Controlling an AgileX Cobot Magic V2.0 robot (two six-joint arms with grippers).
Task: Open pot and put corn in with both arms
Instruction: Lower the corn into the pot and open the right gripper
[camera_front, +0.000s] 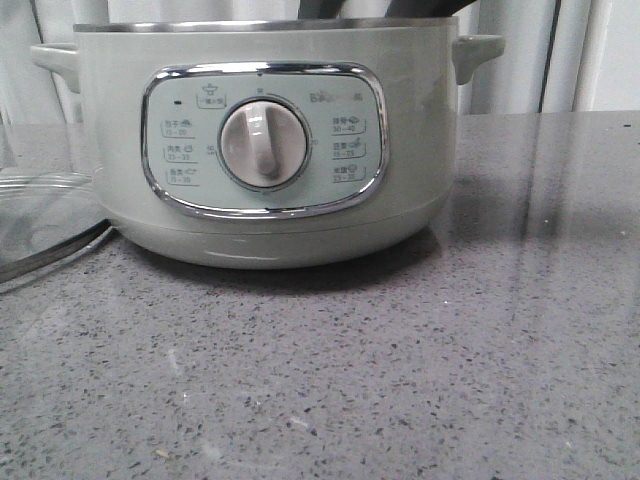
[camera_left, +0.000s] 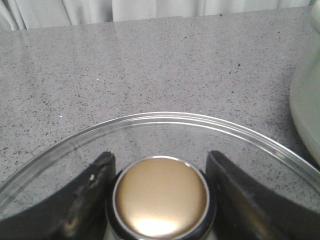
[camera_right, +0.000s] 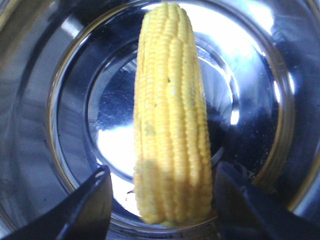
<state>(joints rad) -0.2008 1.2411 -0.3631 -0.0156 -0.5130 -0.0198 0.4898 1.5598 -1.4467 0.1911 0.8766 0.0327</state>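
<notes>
The pale grey-green pot (camera_front: 270, 140) stands open in the middle of the table, dial facing the camera. The yellow corn (camera_right: 170, 115) lies on the pot's shiny steel bottom (camera_right: 75, 115). My right gripper (camera_right: 162, 200) is inside the pot with its fingers apart on either side of the cob's near end, a gap showing on one side. My left gripper (camera_left: 160, 195) is shut on the gold knob (camera_left: 161, 197) of the glass lid (camera_left: 165, 125), which rests on the table left of the pot (camera_front: 40, 215).
Grey speckled countertop (camera_front: 400, 380) runs in front of and to the right of the pot. White curtains hang behind. The pot's side (camera_left: 307, 110) is close beside the lid. Dark arm parts (camera_front: 400, 8) show above the pot's rim.
</notes>
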